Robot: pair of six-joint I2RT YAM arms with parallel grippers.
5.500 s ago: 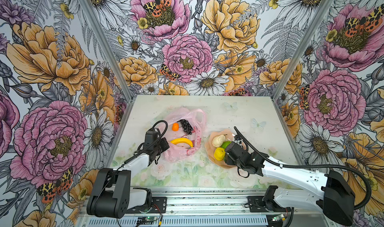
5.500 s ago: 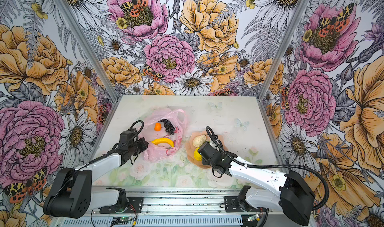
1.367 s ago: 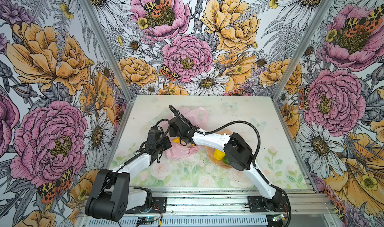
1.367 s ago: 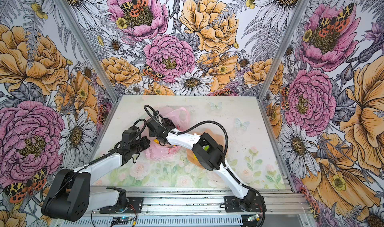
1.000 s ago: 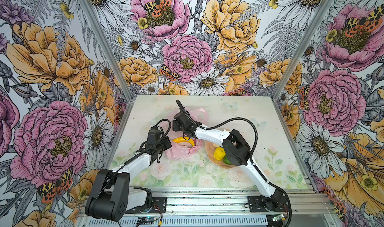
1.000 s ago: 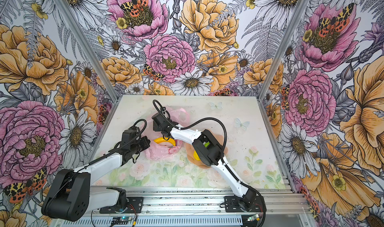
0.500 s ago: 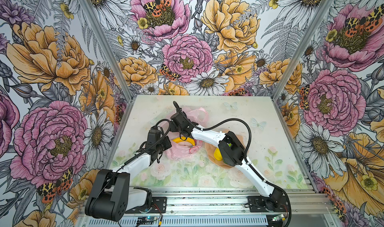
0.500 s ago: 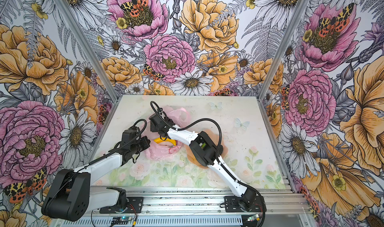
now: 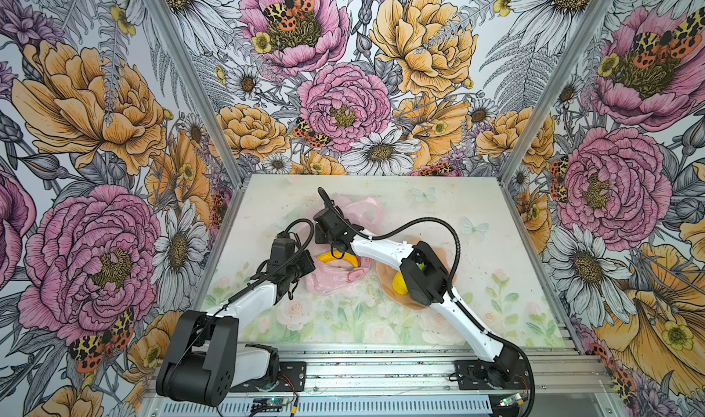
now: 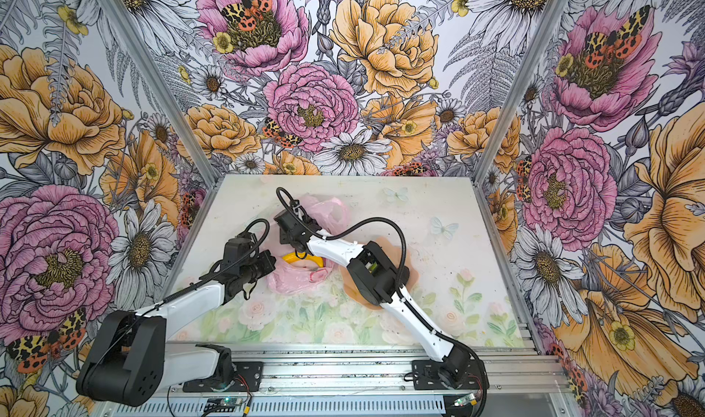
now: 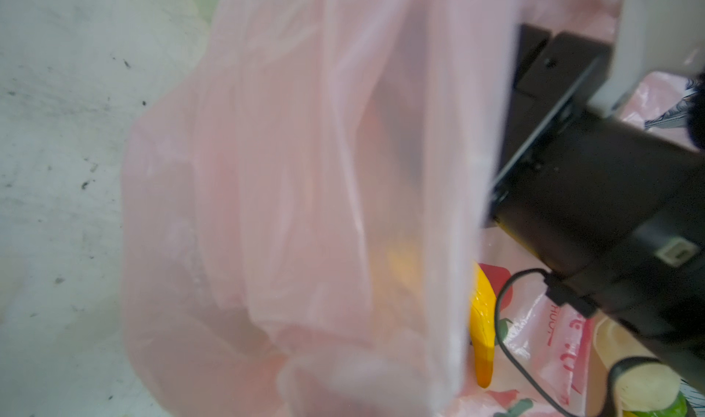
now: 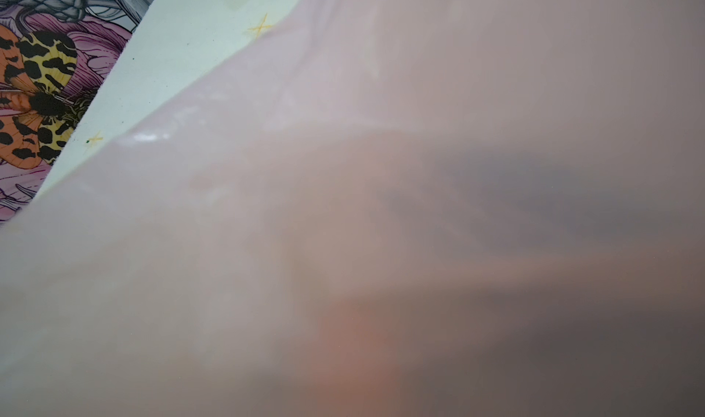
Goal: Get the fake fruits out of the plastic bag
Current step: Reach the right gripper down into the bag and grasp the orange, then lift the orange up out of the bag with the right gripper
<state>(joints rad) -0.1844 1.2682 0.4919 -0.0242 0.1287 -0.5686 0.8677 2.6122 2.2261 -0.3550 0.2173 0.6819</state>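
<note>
The left pincer (image 9: 308, 267) is clenched on the left edge of the plastic bag (image 9: 330, 283). The bag lies crumpled on the counter (image 9: 438, 212), left of centre in both top views. In the left wrist view its pale-pink film hangs as a raised sheet close to the lens. The banana (image 9: 337, 258) lies in the bag's open mouth, partly covered by the right arm (image 9: 381, 245). The right pincer (image 9: 331, 240) points down into the bag just behind the banana. Film covers the right wrist view, so I cannot tell whether it is released or clenched. Just beside the bag on the right, a peach plate (image 9: 385, 281) carries a yellow citrus (image 9: 398, 283) under the arm's elbow.
</note>
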